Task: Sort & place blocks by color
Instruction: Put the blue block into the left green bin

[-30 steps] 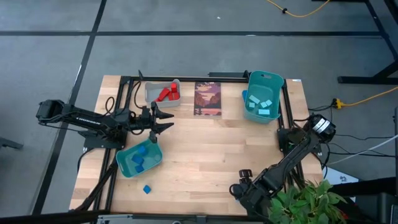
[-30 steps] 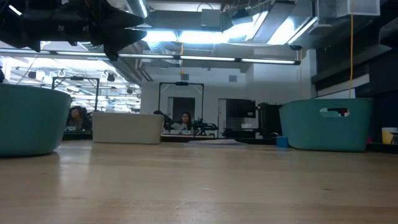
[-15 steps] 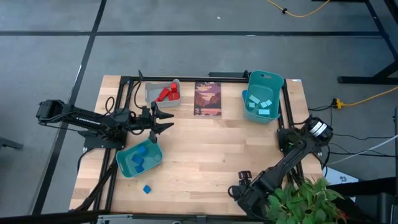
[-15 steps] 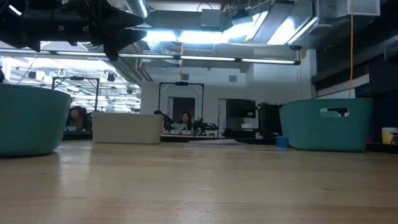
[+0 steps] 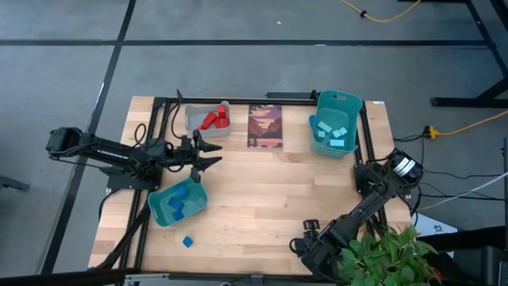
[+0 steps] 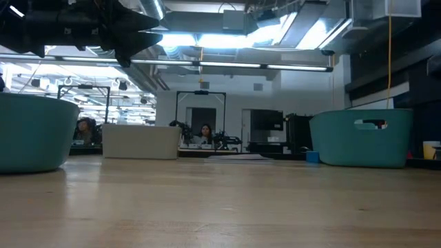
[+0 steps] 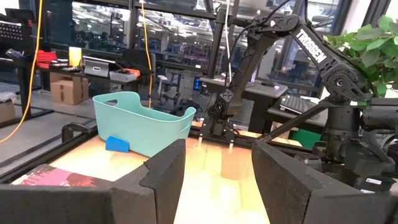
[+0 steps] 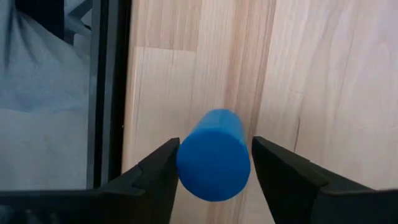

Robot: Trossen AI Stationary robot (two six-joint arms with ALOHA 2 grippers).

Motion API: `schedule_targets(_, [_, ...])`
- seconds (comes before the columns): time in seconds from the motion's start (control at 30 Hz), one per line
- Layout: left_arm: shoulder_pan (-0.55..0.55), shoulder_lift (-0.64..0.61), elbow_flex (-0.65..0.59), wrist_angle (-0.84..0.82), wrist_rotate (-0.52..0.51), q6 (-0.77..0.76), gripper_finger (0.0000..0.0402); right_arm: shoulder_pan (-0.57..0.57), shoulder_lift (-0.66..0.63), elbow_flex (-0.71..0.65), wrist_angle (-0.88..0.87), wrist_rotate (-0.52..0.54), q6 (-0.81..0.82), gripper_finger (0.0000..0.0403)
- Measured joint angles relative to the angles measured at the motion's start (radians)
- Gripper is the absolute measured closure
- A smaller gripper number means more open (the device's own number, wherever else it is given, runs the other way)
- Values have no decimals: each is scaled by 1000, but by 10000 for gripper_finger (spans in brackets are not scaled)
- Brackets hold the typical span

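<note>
Nearest the front edge of the table (image 5: 270, 191), the right gripper (image 8: 213, 165) is low over the wood by the table's dark frame rail; its fingers (image 8: 155, 177) bracket a dark blue cylinder (image 8: 214, 155), each standing just beside the cylinder's flanks, and contact cannot be confirmed. From above, the right arm (image 5: 373, 202) runs from the right edge down to the front right corner, where the leaves of a green plant (image 5: 389, 254) partly hide it.

Farther in, toward the front left, a single dark blue block (image 5: 187, 241) lies alone on the bare wood. Just beyond it stands a teal bin (image 5: 161, 214) holding several dark blue blocks (image 5: 179, 200).

Over the far rim of that bin hangs the left gripper (image 5: 208, 154), clear of the table and holding nothing; its fingers (image 7: 155, 180) are spread wide, with open table visible between them.

At the far edge, three items stand in a row. A grey bin (image 5: 193, 119) at the left holds the red blocks (image 5: 214, 119). A dark picture card (image 5: 265, 125) lies flat in the middle. A taller teal bin (image 5: 353, 107) at the right holds light cyan blocks (image 5: 332, 135), and one dark blue block (image 7: 117, 144) rests on the table against its outer wall.

Beyond the table, the low view shows a lit room with a seated person (image 6: 204, 132).
</note>
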State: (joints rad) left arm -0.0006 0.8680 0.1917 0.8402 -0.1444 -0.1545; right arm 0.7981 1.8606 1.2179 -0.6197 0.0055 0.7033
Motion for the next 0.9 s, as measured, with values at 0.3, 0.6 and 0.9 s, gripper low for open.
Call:
schedule_targets(0.3, [0, 0, 0, 0, 0, 0, 223, -6, -2, 0, 3, 4, -3, 266])
schedule_targets(0.6, [0, 0, 0, 0, 0, 0, 223, -58, -13, -1, -75, 214, -112, 266])
schedule_targets(0.9, [0, 0, 0, 0, 42, 0, 223, -252, -20, -93, 248, 396, -399, 266])
